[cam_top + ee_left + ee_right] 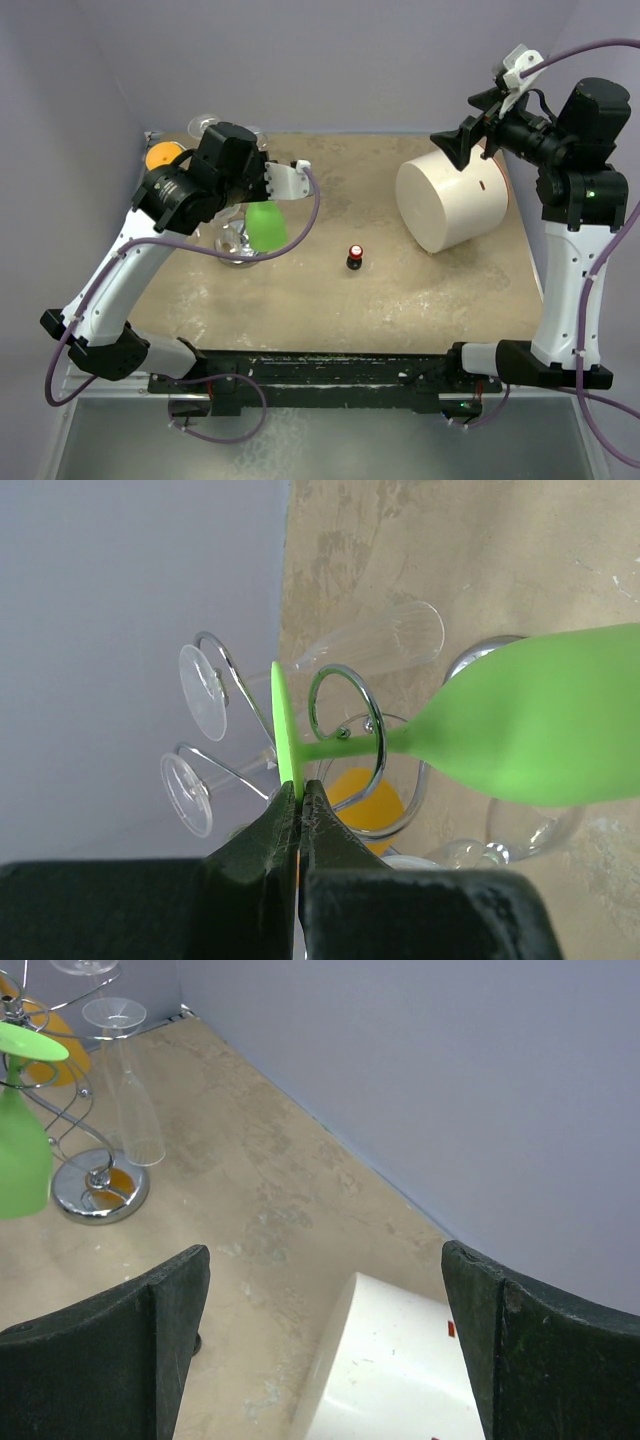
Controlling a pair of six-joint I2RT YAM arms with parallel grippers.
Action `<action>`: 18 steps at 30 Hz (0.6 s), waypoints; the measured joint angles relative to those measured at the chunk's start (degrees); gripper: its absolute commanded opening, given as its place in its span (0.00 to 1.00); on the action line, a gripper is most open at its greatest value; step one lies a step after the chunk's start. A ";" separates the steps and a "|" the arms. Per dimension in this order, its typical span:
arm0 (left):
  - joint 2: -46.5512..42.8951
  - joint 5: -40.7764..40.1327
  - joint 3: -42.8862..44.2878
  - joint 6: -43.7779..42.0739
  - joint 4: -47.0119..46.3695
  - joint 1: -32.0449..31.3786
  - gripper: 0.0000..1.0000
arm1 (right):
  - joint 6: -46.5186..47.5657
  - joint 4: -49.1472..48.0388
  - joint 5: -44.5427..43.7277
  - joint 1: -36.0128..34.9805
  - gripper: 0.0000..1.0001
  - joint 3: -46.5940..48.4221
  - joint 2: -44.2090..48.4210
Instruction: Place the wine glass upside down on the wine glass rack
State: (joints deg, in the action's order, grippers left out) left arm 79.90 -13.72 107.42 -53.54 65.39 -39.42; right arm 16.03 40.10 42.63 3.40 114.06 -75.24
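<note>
So the left arm point(120, 265) runs from its base at the near edge, elbow low by the base, with the forearm climbing up and away toward the far left of the table. Its wrist point(215, 175) is bent over and points inward. On it, the left gripper point(300, 798) is squeezed right down, both fingers pinching the flat foot of the wine glass point(540, 730) edge-on with basically no gap. Over on the other side the right arm point(565, 270) stands pretty much straight up from its base, then kinks over to the left up high. There the right gripper point(325, 1255) is spread wide, fingers well apart, gripping nothing.
</note>
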 measured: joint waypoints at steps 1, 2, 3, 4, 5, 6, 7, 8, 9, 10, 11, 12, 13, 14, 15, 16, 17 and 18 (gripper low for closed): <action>0.00 0.15 0.00 0.04 -0.02 0.00 0.00 | 0.00 -0.09 0.00 0.00 1.00 -0.07 0.00; 0.00 0.42 0.02 0.17 -0.04 0.00 0.00 | 0.00 -0.11 0.00 0.00 1.00 -0.13 0.00; 0.00 0.61 0.02 0.39 -0.04 0.00 0.00 | -0.02 -0.13 0.00 0.00 1.00 -0.22 0.00; 0.00 0.74 0.02 0.50 -0.07 0.00 0.00 | 0.00 -0.17 0.00 0.00 1.00 -0.31 0.00; 0.00 0.87 0.02 0.59 -0.07 0.00 0.00 | -0.02 -0.15 0.00 0.00 1.00 -0.37 0.00; 0.00 0.96 0.02 0.66 -0.11 0.00 0.00 | -0.02 -0.17 0.00 0.00 1.00 -0.50 0.00; 0.00 1.03 0.02 0.85 -0.11 0.00 0.00 | -0.02 -0.17 0.00 0.00 1.00 -0.63 0.02; 0.00 1.09 0.02 0.94 -0.13 0.00 0.00 | 0.00 -0.17 0.00 0.00 1.00 -0.72 0.02; 0.00 1.14 0.02 1.05 -0.13 0.00 0.00 | -0.02 -0.17 0.00 0.00 1.00 -0.83 0.02; 0.00 1.14 0.02 1.07 -0.15 0.00 0.00 | -0.02 -0.15 0.00 0.02 1.00 -0.90 0.02; 0.00 1.16 0.02 1.07 -0.15 0.02 0.00 | -0.02 -0.15 0.00 0.04 1.00 -0.96 0.02; 0.00 1.16 0.02 1.09 -0.15 0.00 0.00 | -0.02 -0.15 -0.02 0.04 1.00 -0.96 0.02; 0.00 1.14 0.02 1.09 -0.15 0.00 0.00 | -0.02 -0.17 0.00 0.04 1.00 -0.96 0.02; 0.00 1.14 0.02 1.09 -0.15 0.00 0.00 | -0.02 -0.17 0.00 0.04 1.00 -0.96 0.04; 0.00 1.14 0.02 1.07 -0.13 0.00 0.00 | -0.02 -0.17 0.00 0.04 1.00 -0.96 0.09; 0.00 1.14 0.07 1.07 -0.11 0.00 0.00 | -0.02 -0.15 0.00 0.04 1.00 -0.96 0.15; 0.00 1.14 0.11 1.07 -0.09 0.00 0.00 | -0.02 -0.17 0.00 0.04 1.00 -0.98 0.22; 0.00 1.14 0.17 1.05 -0.07 0.00 0.00 | -0.02 -0.17 0.00 0.07 1.00 -0.98 0.31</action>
State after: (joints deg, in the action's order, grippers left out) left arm 79.90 -12.58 107.59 -52.49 65.32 -39.42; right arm 16.01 39.92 42.63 3.46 113.08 -74.94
